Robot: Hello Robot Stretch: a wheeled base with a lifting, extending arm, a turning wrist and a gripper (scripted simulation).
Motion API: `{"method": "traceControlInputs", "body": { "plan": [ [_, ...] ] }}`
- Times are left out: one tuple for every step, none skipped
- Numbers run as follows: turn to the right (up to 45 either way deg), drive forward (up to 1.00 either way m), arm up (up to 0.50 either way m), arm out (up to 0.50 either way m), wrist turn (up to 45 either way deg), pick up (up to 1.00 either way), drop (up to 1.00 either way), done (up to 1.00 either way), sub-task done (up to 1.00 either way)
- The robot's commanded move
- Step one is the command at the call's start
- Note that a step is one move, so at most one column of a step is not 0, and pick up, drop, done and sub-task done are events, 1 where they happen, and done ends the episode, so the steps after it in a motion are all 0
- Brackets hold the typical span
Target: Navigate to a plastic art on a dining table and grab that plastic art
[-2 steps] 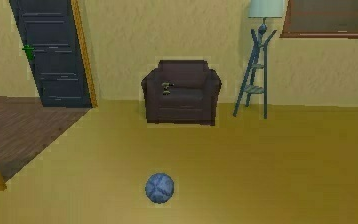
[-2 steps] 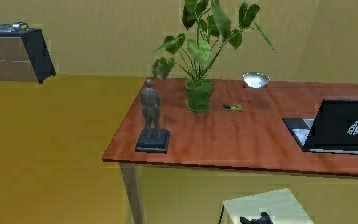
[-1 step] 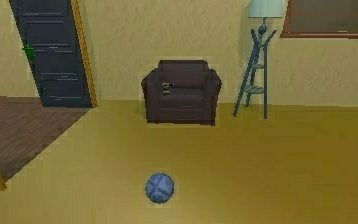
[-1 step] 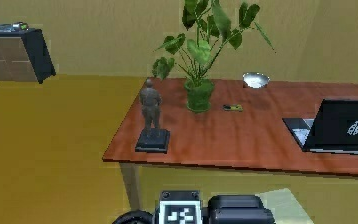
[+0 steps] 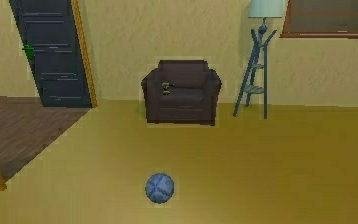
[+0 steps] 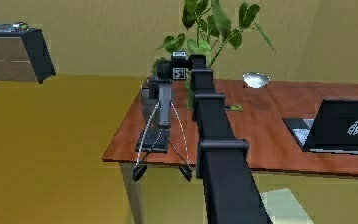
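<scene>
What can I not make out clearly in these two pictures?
Laptop: arm side view, cut by the right edge.
Plant: arm side view, base hidden behind the arm.
Lamp: forward view, shade cut by the top edge.
Small thing on the armchair: forward view, too small to name.

dark armchair (image 5: 180,92) centre | blue ball (image 5: 159,187) on floor | door (image 5: 52,50) left

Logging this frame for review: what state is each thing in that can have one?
door, open
laptop, lid open
bowl, upright on the table
ball, resting on the floor
pincer, open and empty
</scene>
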Motion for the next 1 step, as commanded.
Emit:
{"method": "traceControlInputs", "body": {
  "plan": [
    [0.0,0.0,0.0,0.0,45.0,0.0,0.0,0.0,0.0]
  ]
}}
